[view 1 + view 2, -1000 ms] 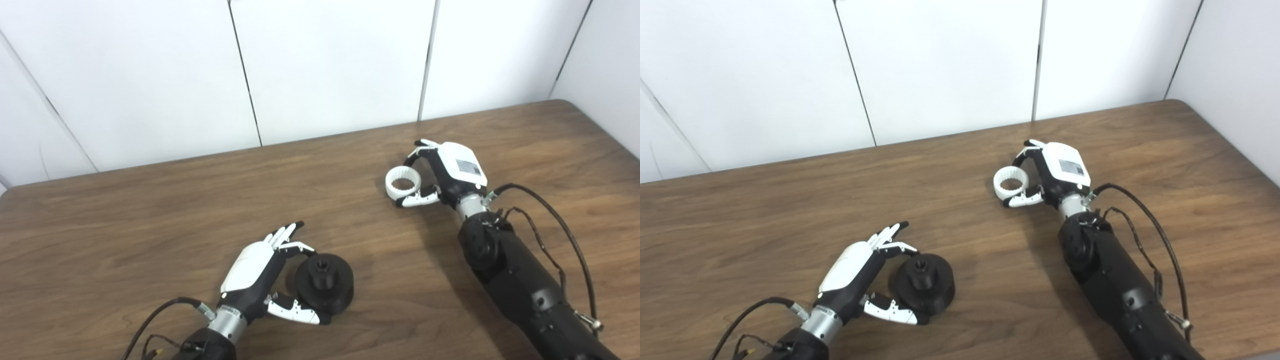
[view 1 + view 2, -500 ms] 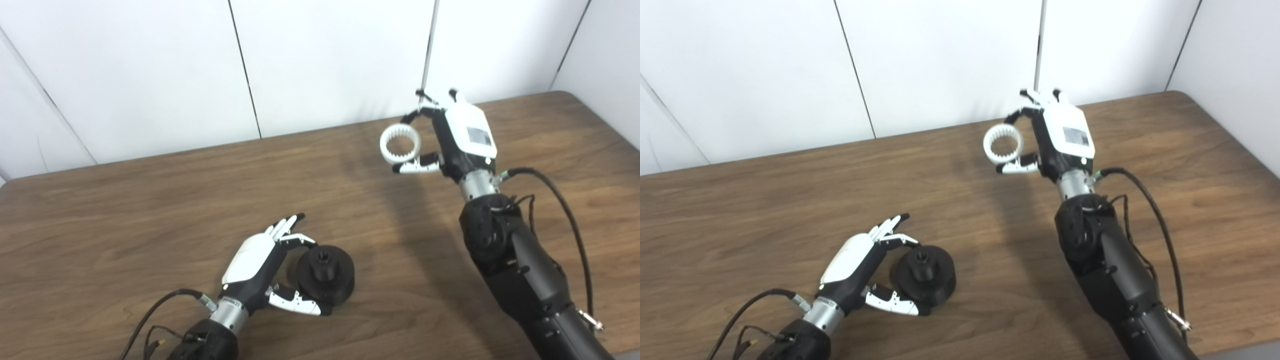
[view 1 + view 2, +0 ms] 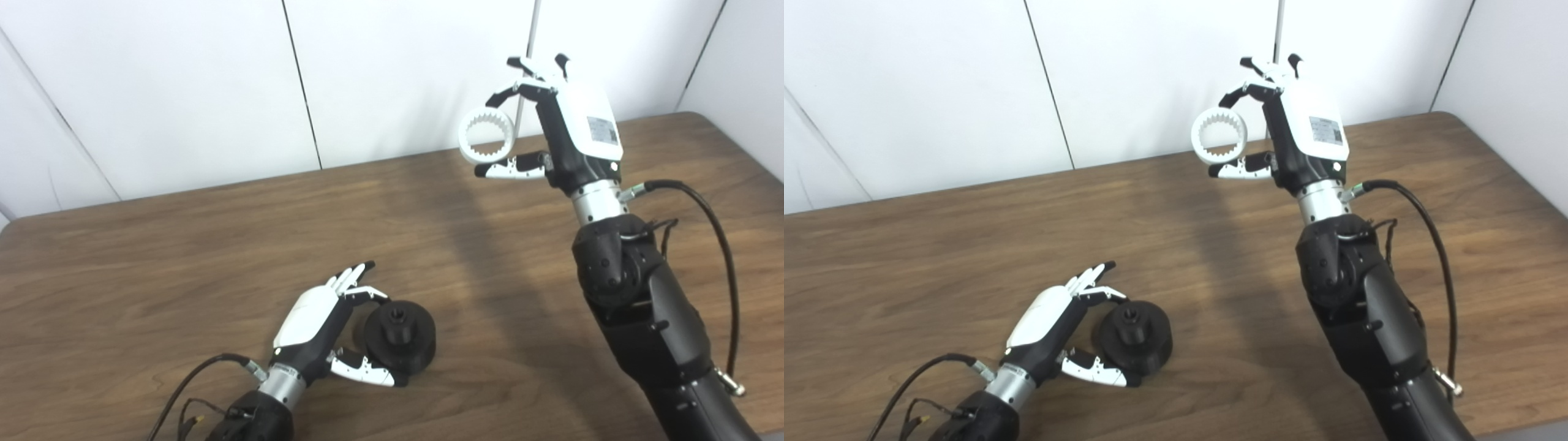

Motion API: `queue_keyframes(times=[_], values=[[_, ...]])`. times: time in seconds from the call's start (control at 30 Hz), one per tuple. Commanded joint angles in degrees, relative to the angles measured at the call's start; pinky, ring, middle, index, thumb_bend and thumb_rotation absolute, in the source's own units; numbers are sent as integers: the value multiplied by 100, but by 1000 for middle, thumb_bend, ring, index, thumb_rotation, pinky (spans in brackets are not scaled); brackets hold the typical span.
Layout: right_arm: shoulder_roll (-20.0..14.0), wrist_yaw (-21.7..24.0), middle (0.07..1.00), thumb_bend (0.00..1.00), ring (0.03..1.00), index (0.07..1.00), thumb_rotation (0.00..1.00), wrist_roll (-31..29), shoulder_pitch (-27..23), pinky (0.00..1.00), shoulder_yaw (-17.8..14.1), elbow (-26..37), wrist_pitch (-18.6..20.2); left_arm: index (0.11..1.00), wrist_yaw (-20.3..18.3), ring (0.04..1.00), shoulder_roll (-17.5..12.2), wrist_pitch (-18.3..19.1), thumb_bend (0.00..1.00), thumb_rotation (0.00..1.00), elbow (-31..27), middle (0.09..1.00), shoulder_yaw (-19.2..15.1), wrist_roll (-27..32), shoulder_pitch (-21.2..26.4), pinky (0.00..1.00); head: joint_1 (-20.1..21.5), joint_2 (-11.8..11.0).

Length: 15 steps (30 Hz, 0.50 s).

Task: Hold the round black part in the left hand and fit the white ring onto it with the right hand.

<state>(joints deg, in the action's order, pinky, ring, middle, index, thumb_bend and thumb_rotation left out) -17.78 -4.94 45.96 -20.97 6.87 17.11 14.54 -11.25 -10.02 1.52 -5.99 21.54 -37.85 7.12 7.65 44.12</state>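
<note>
Ring carry, left eye view: right hand [image 3: 551, 131] pinches white ring [image 3: 485, 135] aloft; black part [image 3: 399, 337] on surface [image 3: 184, 263], left hand [image 3: 324, 334] cupped around it, fingers apart. Right eye view: hub faces up; lower ring level, centred.

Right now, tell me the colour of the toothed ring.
White ring, clearest in the right eye view.

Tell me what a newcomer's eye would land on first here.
The right hand, raised high over the far right of the table, pinching the toothed white ring against the pale wall. Next, near the front edge, the left hand cupped around the round black part resting on the wood.
</note>
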Motion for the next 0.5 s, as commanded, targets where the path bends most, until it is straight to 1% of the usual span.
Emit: queue_keyframes(times=[0.0,0.07,0.13,0.27,0.37,0.47], values=[[87,-69,860,522,859,492,150,-19,96,944,-74,357,-162,603,58,1000,32,-37,964,366,-126,1000,-37,0,208,1000,-10,12],[173,-16,867,522,865,493,151,-19,300,925,-72,519,-125,602,46,1000,39,-28,963,360,-130,1000,-41,-5,218,1000,-60,36],[253,20,875,522,879,494,152,12,501,960,-56,664,-115,602,37,1000,44,-27,961,360,-131,1000,-38,-18,227,1000,-89,43],[383,33,869,522,872,493,152,28,1043,922,-5,958,-261,599,-27,1000,79,58,974,351,-178,1000,-37,-24,233,1000,-125,68],[486,77,871,521,883,494,152,0,1389,958,46,1149,-314,601,-62,1000,94,106,973,361,-215,1000,-48,-23,243,1000,-136,85],[616,64,868,521,884,494,152,-1,1697,967,110,1304,-415,600,-54,1000,95,112,975,366,-208,1000,-72,-8,273,1000,-180,121]])
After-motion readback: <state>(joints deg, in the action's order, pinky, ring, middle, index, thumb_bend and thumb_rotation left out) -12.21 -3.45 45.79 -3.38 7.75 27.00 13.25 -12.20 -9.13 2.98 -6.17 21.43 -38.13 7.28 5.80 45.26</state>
